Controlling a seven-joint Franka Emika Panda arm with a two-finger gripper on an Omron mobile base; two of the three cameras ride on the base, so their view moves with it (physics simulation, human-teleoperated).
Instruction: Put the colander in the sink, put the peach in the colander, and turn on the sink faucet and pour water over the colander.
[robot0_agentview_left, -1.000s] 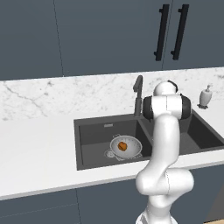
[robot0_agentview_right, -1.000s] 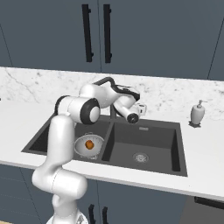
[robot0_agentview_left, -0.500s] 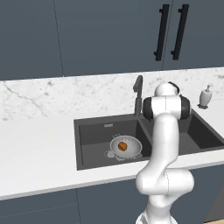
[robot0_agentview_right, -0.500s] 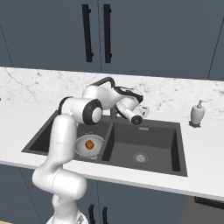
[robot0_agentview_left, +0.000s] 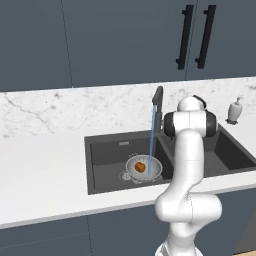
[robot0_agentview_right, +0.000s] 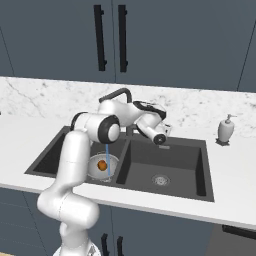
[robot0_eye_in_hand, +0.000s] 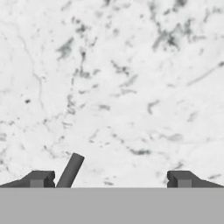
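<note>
The silver colander (robot0_agentview_left: 143, 169) (robot0_agentview_right: 101, 166) sits in the left basin of the dark sink (robot0_agentview_left: 107, 152) (robot0_agentview_right: 172, 162), with the orange peach (robot0_agentview_left: 140, 167) (robot0_agentview_right: 102, 164) inside it. A thin blue stream of water (robot0_agentview_left: 151, 135) (robot0_agentview_right: 108, 161) falls from the spout of the gooseneck sink faucet (robot0_agentview_left: 158, 106) (robot0_agentview_right: 120, 93) into the colander. My gripper (robot0_agentview_right: 161, 136) (robot0_eye_in_hand: 111, 179) is open and empty, just right of the faucet base, facing the marble backsplash. The faucet's dark lever (robot0_eye_in_hand: 71, 169) pokes up beside one fingertip (robot0_eye_in_hand: 41, 178).
A white soap dispenser (robot0_agentview_left: 233, 111) (robot0_agentview_right: 226, 130) stands on the counter right of the sink. The marble backsplash (robot0_eye_in_hand: 113, 87) is close in front of the hand. The right basin with its round drain (robot0_agentview_right: 160, 179) lies below the gripper. Dark cabinets (robot0_agentview_right: 110, 40) hang above.
The blue water stream has appeared under the spout and now runs into the colander. The hand has shifted slightly beside the faucet, its jaws staying wide.
</note>
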